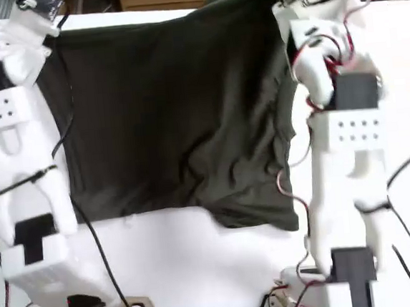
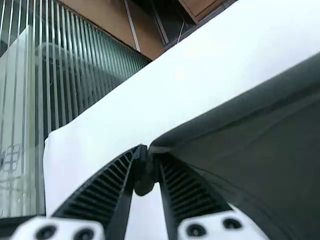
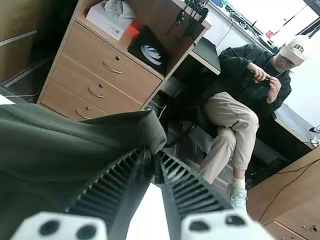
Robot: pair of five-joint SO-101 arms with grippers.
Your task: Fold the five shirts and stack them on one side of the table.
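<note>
- The dark green shirt (image 1: 173,113) lies spread across the far half of the white table (image 1: 201,269). Its near hem runs across the middle, leaving bare tabletop toward the arm bases.
- The shirt's far edge reaches the table's far edge. Its near right corner is rumpled and sags closer than the rest of the hem.
- The left gripper (image 2: 144,152) is closed tight, pinching the shirt's far left corner just above the tabletop.
- The right gripper (image 3: 152,155) is likewise clamped on the far right corner, holding the cloth raised.
- The left arm (image 1: 10,142) and the right arm (image 1: 347,134) stretch out along either side of the shirt.
- A wooden drawer unit (image 3: 100,70) stands beyond the far edge, and loose cables (image 1: 99,256) trail over the near tabletop.
</note>
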